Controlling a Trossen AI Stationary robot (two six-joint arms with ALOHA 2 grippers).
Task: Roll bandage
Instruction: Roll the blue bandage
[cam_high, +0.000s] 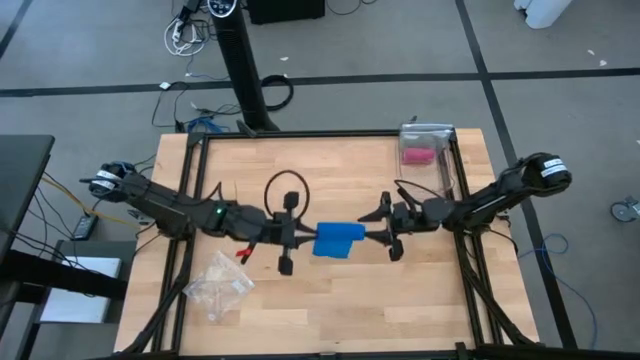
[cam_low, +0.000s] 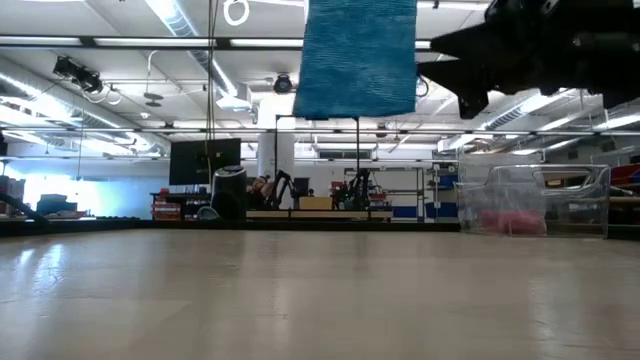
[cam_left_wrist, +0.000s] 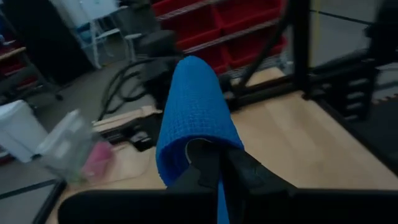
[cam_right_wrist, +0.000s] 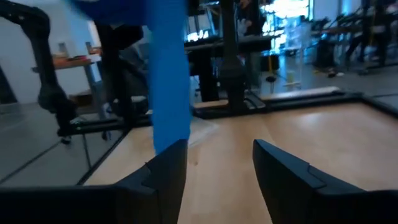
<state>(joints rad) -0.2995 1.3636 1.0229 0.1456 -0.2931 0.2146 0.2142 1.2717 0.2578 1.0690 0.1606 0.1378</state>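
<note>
Bandage (cam_high: 337, 240) between left and right arms

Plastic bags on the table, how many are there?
1. A clear box holding a pink roll sits at the table's far right corner; one crumpled empty bag lies near the front left. None seem hidden.

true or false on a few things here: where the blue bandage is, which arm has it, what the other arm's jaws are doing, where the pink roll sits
1. The bandage lies flat on the table. False: in the low view it hangs well above the tabletop.
2. The left gripper is shut on the bandage. True.
3. The right gripper clamps the bandage too. False: its jaws are open, with the strip beside one finger.
4. The pink roll sits in a clear box at the table's far right corner. True.
5. A clear plastic bag lies on the table near the left arm. True.
</note>
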